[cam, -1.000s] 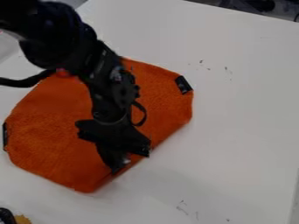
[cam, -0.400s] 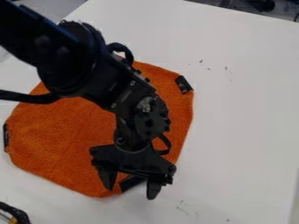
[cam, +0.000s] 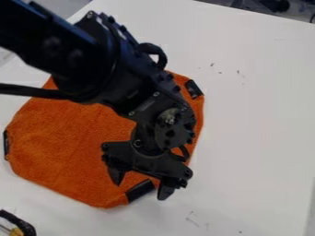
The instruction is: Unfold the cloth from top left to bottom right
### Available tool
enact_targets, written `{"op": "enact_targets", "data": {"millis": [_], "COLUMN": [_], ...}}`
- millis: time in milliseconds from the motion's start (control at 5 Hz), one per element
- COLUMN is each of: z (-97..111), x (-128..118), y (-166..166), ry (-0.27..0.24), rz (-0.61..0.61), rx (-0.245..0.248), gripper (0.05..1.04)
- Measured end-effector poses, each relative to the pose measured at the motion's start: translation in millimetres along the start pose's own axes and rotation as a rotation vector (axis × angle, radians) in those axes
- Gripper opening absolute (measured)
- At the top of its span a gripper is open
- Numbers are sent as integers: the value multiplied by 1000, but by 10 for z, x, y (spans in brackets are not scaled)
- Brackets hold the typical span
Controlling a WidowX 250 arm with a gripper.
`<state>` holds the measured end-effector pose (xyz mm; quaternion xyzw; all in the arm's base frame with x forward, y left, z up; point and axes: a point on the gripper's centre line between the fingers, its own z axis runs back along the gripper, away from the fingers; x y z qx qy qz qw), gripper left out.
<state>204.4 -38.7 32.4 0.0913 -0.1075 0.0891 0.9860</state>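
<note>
Orange cloth (cam: 67,147) spread across the white surface (cam: 258,120), claw (cam: 140,186) wide open over its lower edge, arm slanting in from upper left!

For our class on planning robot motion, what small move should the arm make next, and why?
Probably lift the gripper clear with its jaws open. They stand apart and appear to hold nothing, while the cloth looks spread out, with the black tag on its lower edge showing between them. Closing now might catch and drag that edge.
</note>
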Motion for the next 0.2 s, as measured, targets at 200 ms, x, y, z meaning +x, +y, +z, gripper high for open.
{"op": "enact_targets", "data": {"millis": [200], "z": [7], "x": [143], "y": [63], "ry": [-43], "rz": [-75], "rx": [13], "gripper": [1001]}}
